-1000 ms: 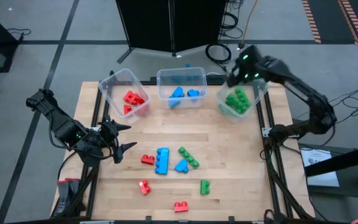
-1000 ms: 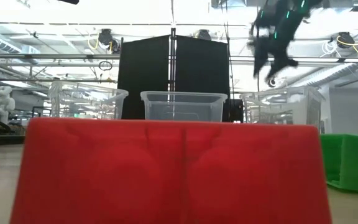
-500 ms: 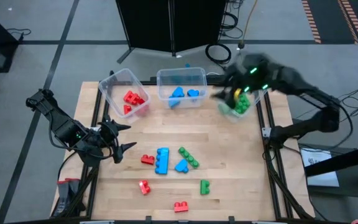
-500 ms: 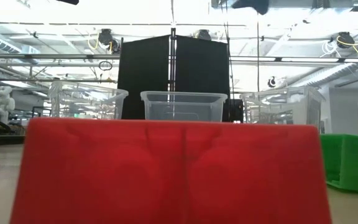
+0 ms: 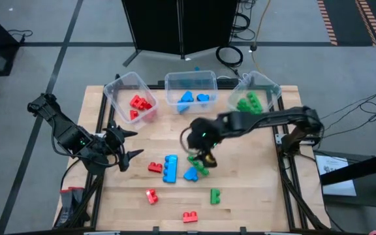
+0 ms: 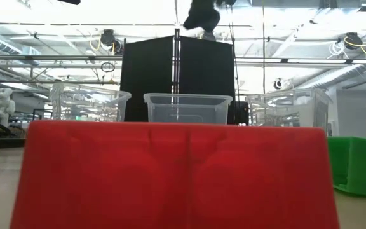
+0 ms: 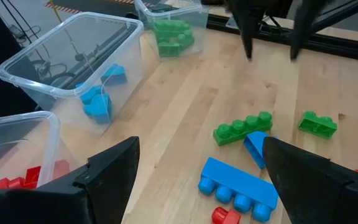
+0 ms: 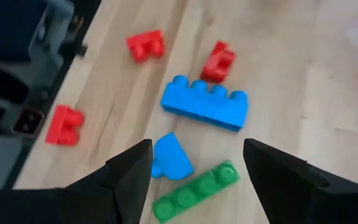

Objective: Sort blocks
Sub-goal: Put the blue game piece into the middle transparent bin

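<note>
1. Since the earlier frame, we found the right gripper [image 5: 204,156] had swung away from the bin of green blocks [image 5: 249,103] at the table's far right and stood over the loose blocks at mid-table.
2. We noted its fingers parted, with nothing between them. Directly beneath it lay the long green block [image 8: 194,191], and the small blue block [image 8: 171,158] touched that block's end.
3. Just beyond those from the gripper we recorded the long blue block [image 8: 205,103], and past it three red blocks: one close against the blue block [image 8: 218,61], one farther off [image 8: 145,45], one toward the table's edge [image 8: 64,125].
4. We observed a separate short green block [image 5: 215,195] on the near side of the gripper, apart from the rest.
5. We recorded the left gripper [image 5: 126,143] waiting at the table's left edge, its fingers spread wide and empty, well apart from the right gripper.
6. We saw three clear bins along the far edge: red blocks in the left bin [image 5: 117,92], blue blocks in the middle bin [image 5: 189,78].
</note>
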Motion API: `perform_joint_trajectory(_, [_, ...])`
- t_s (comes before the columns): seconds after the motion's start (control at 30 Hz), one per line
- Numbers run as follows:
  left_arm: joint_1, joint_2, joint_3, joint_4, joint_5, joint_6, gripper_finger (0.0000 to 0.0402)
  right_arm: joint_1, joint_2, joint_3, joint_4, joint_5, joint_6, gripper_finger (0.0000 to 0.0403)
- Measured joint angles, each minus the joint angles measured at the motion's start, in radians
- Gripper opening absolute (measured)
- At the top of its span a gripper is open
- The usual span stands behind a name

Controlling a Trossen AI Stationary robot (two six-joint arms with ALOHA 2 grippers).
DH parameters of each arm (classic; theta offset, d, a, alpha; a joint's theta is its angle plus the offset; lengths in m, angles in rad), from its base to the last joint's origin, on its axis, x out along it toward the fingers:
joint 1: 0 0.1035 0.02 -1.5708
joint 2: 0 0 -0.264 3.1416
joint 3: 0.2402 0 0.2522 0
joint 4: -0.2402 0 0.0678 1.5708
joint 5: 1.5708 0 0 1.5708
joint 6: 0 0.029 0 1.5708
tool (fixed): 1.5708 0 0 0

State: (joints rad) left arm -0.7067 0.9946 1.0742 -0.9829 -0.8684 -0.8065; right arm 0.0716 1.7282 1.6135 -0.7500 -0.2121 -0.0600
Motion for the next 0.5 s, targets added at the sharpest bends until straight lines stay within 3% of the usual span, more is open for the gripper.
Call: perform_joint_trajectory(0.5, [0.000,0.000,0.000,0.000,0.002,0.000,0.0336,0.134,0.232,0.028,0.037,0.115,-0.207,0.0247])
